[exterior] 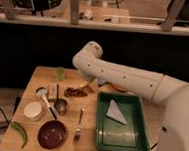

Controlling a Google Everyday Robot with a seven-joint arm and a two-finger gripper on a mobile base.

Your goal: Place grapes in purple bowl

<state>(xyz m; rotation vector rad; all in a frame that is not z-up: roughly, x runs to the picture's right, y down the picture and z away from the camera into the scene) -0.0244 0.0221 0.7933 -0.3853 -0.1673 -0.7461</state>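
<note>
- The grapes point(75, 92) are seen lying on the wooden table point(40, 78), near its middle and just behind a metal cup point(61, 106).
- The purple bowl point(52, 134) is set at the front edge, well apart from the grapes, between a green pepper point(19, 133) and a fork point(78, 126).
- The gripper point(90, 84) is positioned just beside the cluster's right end; whether it is open or closed cannot be told.
- A green tray point(124, 138) is placed to the right.

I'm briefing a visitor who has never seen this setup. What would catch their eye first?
The big white arm stretched in from the right across the back of the table, its gripper hanging just right of the grapes at mid-table. Next, the green tray filling the right side, and the purple bowl at the front left.
</note>
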